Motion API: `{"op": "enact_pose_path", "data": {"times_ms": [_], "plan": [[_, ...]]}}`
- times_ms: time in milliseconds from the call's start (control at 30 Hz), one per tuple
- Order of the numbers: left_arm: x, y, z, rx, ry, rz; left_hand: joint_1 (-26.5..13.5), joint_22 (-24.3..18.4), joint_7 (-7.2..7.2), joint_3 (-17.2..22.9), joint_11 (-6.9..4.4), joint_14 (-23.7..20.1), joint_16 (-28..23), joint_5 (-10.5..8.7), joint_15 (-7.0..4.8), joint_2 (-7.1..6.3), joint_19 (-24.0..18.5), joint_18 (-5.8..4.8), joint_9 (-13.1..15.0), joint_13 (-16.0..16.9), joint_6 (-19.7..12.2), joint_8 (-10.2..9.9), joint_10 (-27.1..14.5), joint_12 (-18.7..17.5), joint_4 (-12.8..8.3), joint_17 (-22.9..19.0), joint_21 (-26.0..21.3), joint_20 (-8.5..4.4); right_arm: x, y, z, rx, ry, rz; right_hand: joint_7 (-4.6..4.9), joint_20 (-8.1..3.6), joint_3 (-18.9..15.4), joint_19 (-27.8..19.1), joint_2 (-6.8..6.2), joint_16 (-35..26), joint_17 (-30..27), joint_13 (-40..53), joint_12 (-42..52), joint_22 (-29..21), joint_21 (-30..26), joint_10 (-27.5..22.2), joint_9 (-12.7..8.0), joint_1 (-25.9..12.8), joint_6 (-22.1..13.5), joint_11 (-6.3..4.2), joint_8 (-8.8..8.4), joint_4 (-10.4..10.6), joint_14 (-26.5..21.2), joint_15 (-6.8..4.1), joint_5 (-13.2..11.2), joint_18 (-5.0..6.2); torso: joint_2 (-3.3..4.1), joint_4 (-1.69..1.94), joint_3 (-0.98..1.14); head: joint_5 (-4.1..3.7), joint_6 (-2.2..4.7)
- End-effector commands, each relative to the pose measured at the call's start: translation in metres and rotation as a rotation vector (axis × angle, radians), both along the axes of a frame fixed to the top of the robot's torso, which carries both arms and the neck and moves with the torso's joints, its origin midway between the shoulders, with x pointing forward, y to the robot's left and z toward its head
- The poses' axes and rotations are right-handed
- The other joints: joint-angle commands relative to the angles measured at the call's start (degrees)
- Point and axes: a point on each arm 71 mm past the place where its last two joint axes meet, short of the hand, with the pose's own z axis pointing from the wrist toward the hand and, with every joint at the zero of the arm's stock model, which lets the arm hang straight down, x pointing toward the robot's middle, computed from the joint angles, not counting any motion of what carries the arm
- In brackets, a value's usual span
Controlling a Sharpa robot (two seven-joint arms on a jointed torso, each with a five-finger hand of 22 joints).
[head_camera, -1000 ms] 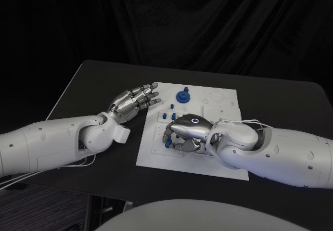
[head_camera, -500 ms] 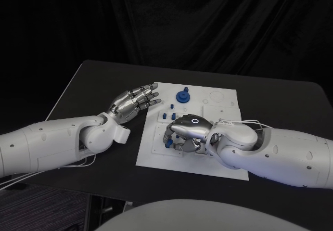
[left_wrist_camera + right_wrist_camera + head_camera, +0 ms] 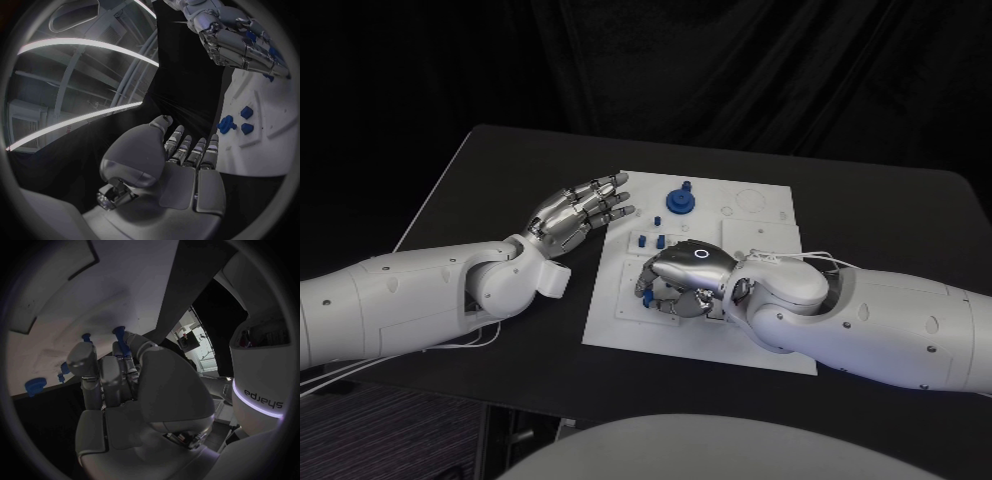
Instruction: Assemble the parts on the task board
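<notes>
Over the last second the right robot hand (image 3: 687,278), fingers curled on a blue part (image 3: 648,294) on the task board (image 3: 762,225), has been turned slightly, suggesting seating under way, while the left robot hand (image 3: 581,212) has been kept spread over the desk (image 3: 488,170).

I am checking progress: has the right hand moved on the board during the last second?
Yes, slightly. The right hand has shifted toward the board's left edge and a little nearer the robot, its fingers still around the blue part there.

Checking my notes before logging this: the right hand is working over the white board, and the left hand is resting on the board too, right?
Not quite. The left hand is beside the board, over the black table, as the head view shows. The right hand is over the board.
</notes>
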Motion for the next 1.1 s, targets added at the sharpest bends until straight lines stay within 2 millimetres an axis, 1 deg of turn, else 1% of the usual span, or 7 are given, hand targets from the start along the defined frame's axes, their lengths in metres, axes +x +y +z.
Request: {"op": "enact_pose_path", "data": {"times_ms": [33, 67, 300, 633, 800, 1033, 1100], "plan": [[0.000, 0.000, 0.002, -0.047, -0.008, 0.008, -0.64, -0.02, 0.06, 0.44, -0.30, -0.12, 0.04, -0.25, 0.20, 0.05, 0.34, -1.10, 0.08, 0.06, 0.36, 0.34, 0.00, 0.20, 0.02, 0.05, 0.19, 0.04, -0.001, -0.002, -0.009, -0.050, 0.023, -0.018, 0.07, 0.20, -0.18, -0.71, -0.67, -0.32, -0.30, -0.27, -0.52, 6.13, -0.61, -1.36, -0.26, -1.03, -1.05, 0.33, -0.70, 0.42, -0.58, 0.23, -0.54, -0.12, 0.02, 0.01, 0.00, -0.11, 0.01], [0.000, 0.000, 0.002, -0.048, -0.008, 0.008, -0.64, -0.02, 0.06, 0.44, -0.30, -0.12, 0.04, -0.25, 0.20, 0.05, 0.34, -1.10, 0.08, 0.06, 0.36, 0.34, 0.00, 0.20, 0.02, 0.05, 0.19, 0.04, -0.001, -0.002, -0.009, -0.048, 0.023, -0.018, 0.14, 0.55, -0.73, -1.51, -1.41, -0.77, -1.23, -0.52, -1.65, 5.71, -2.14, -4.38, -0.99, -2.19, -4.03, 1.00, -2.52, 1.09, -1.32, 1.06, -1.72, 0.14, 0.01, 0.03, 0.00, -0.15, 0.01], [0.000, 0.000, 0.001, -0.049, -0.007, 0.012, -0.65, -0.06, 0.07, 0.49, -0.32, -0.13, 0.04, -0.23, 0.17, 0.00, 0.31, -1.10, 0.09, 0.07, 0.45, 0.37, 0.02, 0.25, 0.01, 0.05, 0.17, 0.03, -0.001, -0.006, -0.007, -0.018, 0.009, -0.025, -1.57, 2.50, -3.71, -3.63, -2.49, -1.40, -3.29, -0.40, -2.76, 4.83, -5.79, -14.20, -3.24, -3.70, -11.93, 3.18, -6.71, 2.12, -3.63, 2.77, -4.65, 0.60, -0.01, -0.03, 0.02, -0.02, 0.01], [-0.001, 0.003, 0.002, -0.045, -0.016, 0.030, -0.66, -0.39, 0.02, 0.77, -0.38, -0.28, -0.04, -0.15, 0.01, -0.36, 0.02, -1.07, 0.10, 0.08, 0.54, 0.44, 0.04, 0.30, -0.12, 0.03, 0.01, -0.02, 0.000, -0.031, 0.016, 0.045, -0.008, -0.077, -1.60, 3.63, -9.26, -5.77, -2.42, -1.90, -5.87, 0.84, 0.76, 4.01, -9.65, -20.32, -4.81, -3.78, -14.33, 3.94, -6.58, 4.70, -6.47, 3.59, -7.69, 1.38, -0.03, -0.07, 0.07, -0.07, 0.01], [-0.001, 0.006, 0.002, -0.034, -0.029, 0.040, -0.78, -0.96, -0.11, 1.15, -0.37, -0.54, -0.17, -0.16, -0.27, -0.79, -0.62, -0.94, 0.03, 0.10, 0.25, 0.42, 0.11, 0.43, -0.16, 0.00, -0.35, -0.10, 0.002, -0.055, 0.049, 0.155, -0.047, -0.125, -1.97, 3.98, -11.01, -5.61, -2.51, -1.28, -5.54, 1.35, 3.01, 4.19, -9.48, -22.40, -7.16, -2.00, -21.35, 4.23, -7.29, 6.49, -6.58, 3.90, -7.49, 1.35, -0.12, 0.00, 0.07, -0.38, 0.01], [-0.001, 0.008, 0.003, -0.025, -0.039, 0.053, -1.15, -1.57, -0.49, 1.56, -0.35, -0.86, -0.35, -0.28, -0.61, -1.11, -1.33, -0.58, -0.07, 0.09, -0.35, 0.29, 0.04, 0.39, 0.11, -0.05, -0.75, -0.20, 0.008, -0.091, 0.085, 0.252, -0.038, -0.218, -1.10, 3.91, -11.06, -4.62, -1.64, -0.51, -4.58, 1.82, 5.29, 4.65, -7.97, -21.92, -6.95, -0.70, -18.40, 4.07, -6.18, 7.41, -5.79, 3.79, -6.59, 1.11, -0.11, -0.10, 0.07, -0.51, 0.01], [-0.001, 0.008, 0.003, -0.025, -0.042, 0.057, -1.31, -1.83, -0.68, 1.72, -0.38, -1.07, -0.49, -0.29, -0.79, -1.24, -1.64, -0.39, -0.15, 0.08, -0.87, 0.18, -0.02, 0.36, 0.26, -0.09, -0.92, -0.23, 0.009, -0.101, 0.089, 0.264, -0.021, -0.250, -0.09, 3.68, -10.46, -4.58, -0.49, -0.69, -5.20, 2.13, 6.96, 4.62, -8.13, -20.64, -6.23, 0.65, -13.78, 3.74, -4.72, 6.93, -5.96, 3.51, -4.51, 1.18, -0.05, -0.13, 0.05, -0.60, 0.01]]}}
